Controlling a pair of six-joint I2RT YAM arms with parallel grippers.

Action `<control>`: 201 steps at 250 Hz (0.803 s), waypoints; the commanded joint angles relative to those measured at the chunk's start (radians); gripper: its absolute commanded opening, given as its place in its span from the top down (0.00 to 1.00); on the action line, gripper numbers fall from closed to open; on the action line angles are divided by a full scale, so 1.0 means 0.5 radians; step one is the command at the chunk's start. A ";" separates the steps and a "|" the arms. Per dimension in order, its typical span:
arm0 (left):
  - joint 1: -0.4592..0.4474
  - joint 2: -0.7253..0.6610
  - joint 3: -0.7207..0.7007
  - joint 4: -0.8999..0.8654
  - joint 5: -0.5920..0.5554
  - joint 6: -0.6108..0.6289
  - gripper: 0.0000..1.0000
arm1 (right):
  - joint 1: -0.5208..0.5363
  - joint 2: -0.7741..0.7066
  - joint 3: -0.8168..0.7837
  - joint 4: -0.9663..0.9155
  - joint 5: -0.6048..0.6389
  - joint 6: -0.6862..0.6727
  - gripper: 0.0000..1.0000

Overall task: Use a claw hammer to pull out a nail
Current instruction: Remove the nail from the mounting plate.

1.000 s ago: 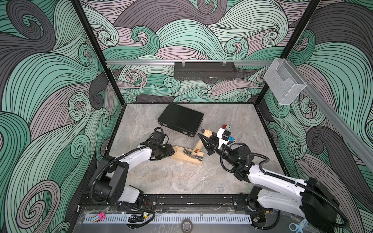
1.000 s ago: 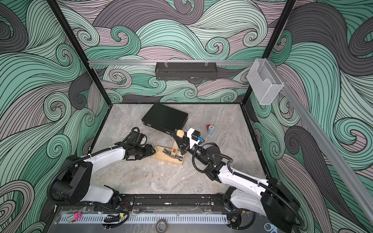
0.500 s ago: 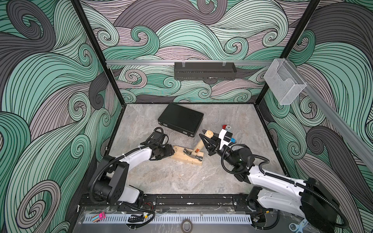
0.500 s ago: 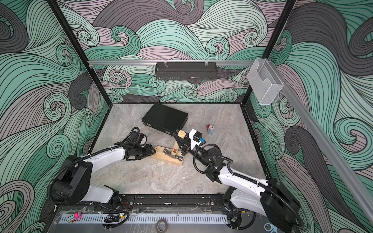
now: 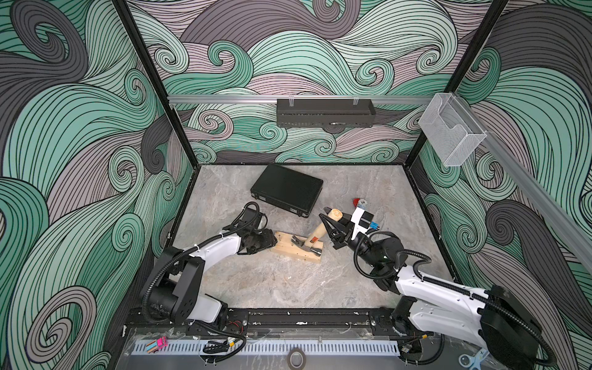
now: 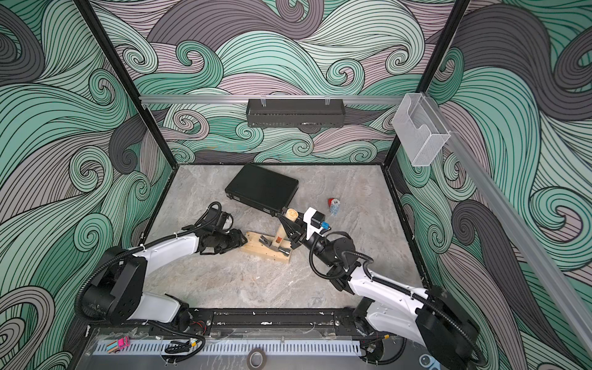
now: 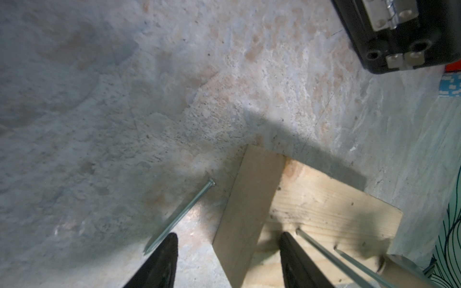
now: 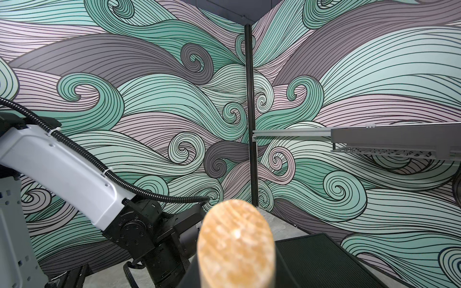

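Right end effector (image 5: 331,221): clamped narrow on the upper handle of the claw hammer (image 5: 312,238) (pale wooden handle, orange-and-black label, grey steel head).
Left end effector (image 7: 228,235): jaws apart at the end of the pale wooden block (image 7: 324,204). One finger is over the block, the other over the grey marbled surface (image 5: 272,282). Contact unclear.
Hammer position: head down on the block near mid-surface, handle tilted up toward the back edge.
Claw seating: not resolvable against the upright steel nails (image 7: 321,249).
Risk, block: likely lifts or skids under leverage if it is not pressed down.
Risk, claw: may slip off the nail head if poorly hooked.
Risk, grip: the handle could twist between the pads.
Risk, loose steel nail (image 7: 184,214): lies just beside the block and could roll underfoot.
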 commanded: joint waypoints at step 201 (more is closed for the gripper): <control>-0.001 0.020 -0.105 -0.201 -0.080 0.004 0.38 | 0.025 -0.237 -0.069 -0.351 -0.012 0.160 1.00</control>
